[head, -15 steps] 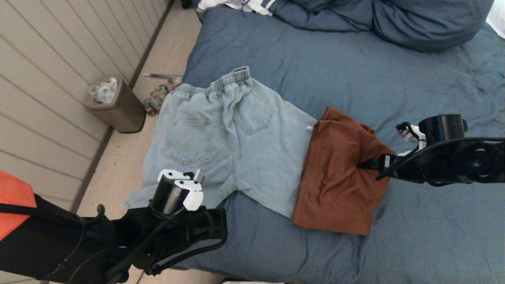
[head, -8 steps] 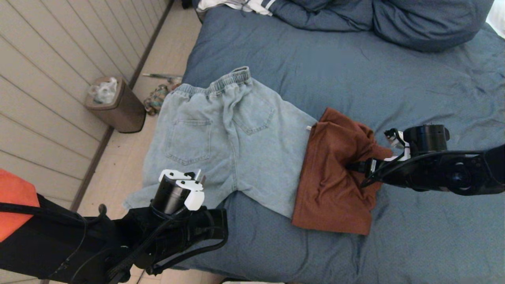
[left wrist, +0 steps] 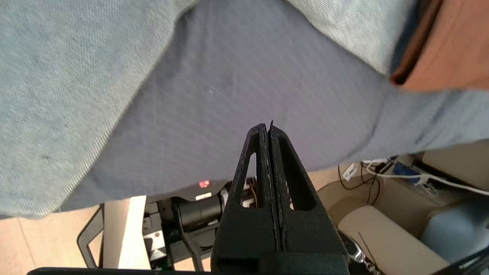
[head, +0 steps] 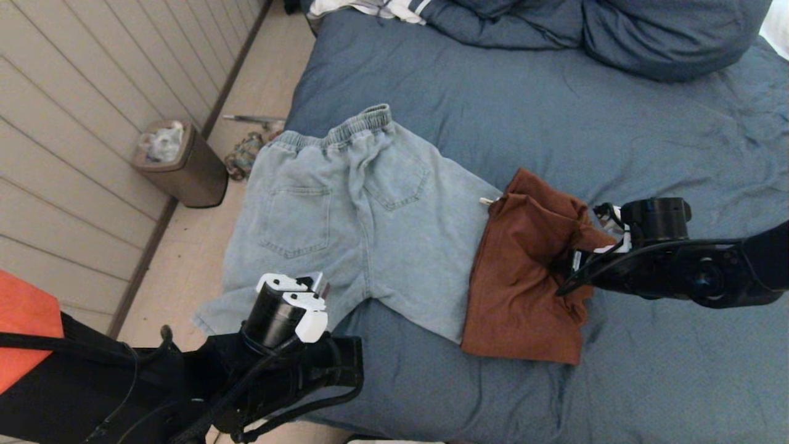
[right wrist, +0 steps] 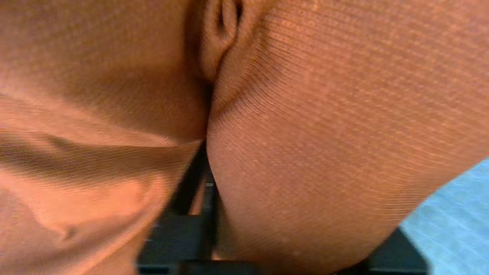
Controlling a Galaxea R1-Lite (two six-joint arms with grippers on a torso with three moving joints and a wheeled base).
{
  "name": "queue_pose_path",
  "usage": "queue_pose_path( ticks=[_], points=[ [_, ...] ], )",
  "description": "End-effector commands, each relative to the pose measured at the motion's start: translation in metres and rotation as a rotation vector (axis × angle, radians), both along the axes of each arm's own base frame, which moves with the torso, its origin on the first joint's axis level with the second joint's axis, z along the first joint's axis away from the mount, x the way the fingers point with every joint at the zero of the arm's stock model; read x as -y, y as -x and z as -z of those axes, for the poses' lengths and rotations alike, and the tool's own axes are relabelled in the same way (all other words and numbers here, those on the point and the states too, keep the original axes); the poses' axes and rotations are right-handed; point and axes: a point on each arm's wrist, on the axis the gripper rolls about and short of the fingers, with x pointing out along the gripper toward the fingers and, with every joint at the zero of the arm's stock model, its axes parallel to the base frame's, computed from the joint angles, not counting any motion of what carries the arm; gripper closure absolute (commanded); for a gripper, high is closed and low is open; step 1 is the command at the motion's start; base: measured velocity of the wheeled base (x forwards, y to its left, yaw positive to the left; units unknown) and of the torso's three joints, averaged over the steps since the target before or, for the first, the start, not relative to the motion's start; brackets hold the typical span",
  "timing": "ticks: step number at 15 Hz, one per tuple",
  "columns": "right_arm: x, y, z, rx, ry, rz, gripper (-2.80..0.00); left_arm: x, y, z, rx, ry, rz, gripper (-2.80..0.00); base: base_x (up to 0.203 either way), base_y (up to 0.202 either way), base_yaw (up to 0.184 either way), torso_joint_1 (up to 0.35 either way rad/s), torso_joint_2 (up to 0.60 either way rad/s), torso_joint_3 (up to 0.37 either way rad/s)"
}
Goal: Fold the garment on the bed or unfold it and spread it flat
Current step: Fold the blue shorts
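Observation:
A rust-brown garment [head: 524, 290] lies bunched on the slate-blue bed [head: 555, 111], right of a pair of light denim shorts [head: 345, 228] that is spread flat. My right gripper [head: 570, 262] sits at the garment's right side, shut on a fold of it. In the right wrist view the brown cloth [right wrist: 344, 114] drapes over the fingers and hides most of them. My left gripper [left wrist: 266, 128] is shut and empty. It hovers by the bed's near left edge, close to the hem of the shorts [left wrist: 57, 95].
Blue pillows [head: 647, 37] and a striped cloth [head: 382, 9] lie at the head of the bed. On the floor to the left stand a brown waste bin [head: 179, 163] and some clutter [head: 246, 154], against a panelled wall [head: 74, 80].
My right gripper has moved left with the garment's right edge, which has bunched up over the rest. The left arm has shifted slightly toward the bed's near edge.

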Motion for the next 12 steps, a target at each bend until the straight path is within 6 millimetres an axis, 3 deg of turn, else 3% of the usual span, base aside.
queue_pose_path(
  ticks=[1,4,9,10,12],
  points=[
    [0.015,0.007,-0.018,0.058,0.001,0.045,0.0,0.002,0.003,0.0,0.015,0.014,0.003,0.0,0.0,0.0,0.0,0.0,0.0,0.0],
    [0.053,0.017,-0.039,0.129,0.009,0.146,0.0,0.002,0.002,0.0,0.029,0.026,0.002,0.0,0.0,0.0,0.0,0.0,0.0,0.0],
    [0.098,0.024,-0.046,0.153,0.038,0.268,0.0,0.002,0.002,0.001,0.027,0.022,0.003,0.0,0.0,0.0,0.0,0.0,0.0,0.0],
    [0.111,0.028,-0.045,0.148,0.044,0.299,0.0,0.002,0.002,0.001,0.027,0.023,0.004,0.0,0.0,0.0,0.0,0.0,0.0,0.0],
    [0.158,0.047,-0.038,0.127,0.056,0.392,0.0,0.002,0.003,0.001,0.023,0.024,0.008,0.0,0.0,0.0,0.0,0.0,0.0,0.0]
  ],
)
